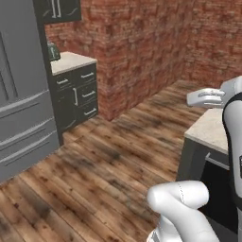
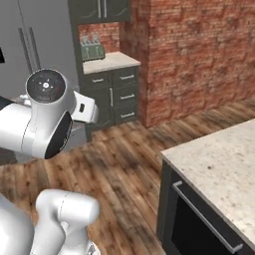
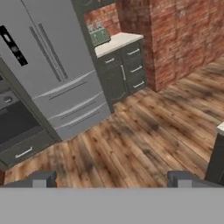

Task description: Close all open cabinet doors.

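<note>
My gripper [image 3: 111,180] is open with nothing between its dark fingertips [image 3: 41,178], held high over the wooden floor. It looks toward the far corner. There a lower cabinet door [image 3: 114,82], dark grey-green with an arched moulding and a vertical silver handle, sits under a pale counter; it looks flush with its frame. The same door [image 1: 68,105] [image 2: 102,103] stands well away from the hand. Above the counter, two upper cabinet doors [image 1: 57,9] [image 2: 99,9] with vertical handles look shut, their tops cut off by the frame edge.
A grey fridge [image 3: 52,65] stands left of the cabinet, with an oven [image 3: 17,127] further left. Drawers [image 3: 133,65] sit right of the door and a toaster [image 2: 92,50] on the counter. A brick wall [image 1: 142,47] juts out. A stone-topped island [image 2: 219,164] is close on the right.
</note>
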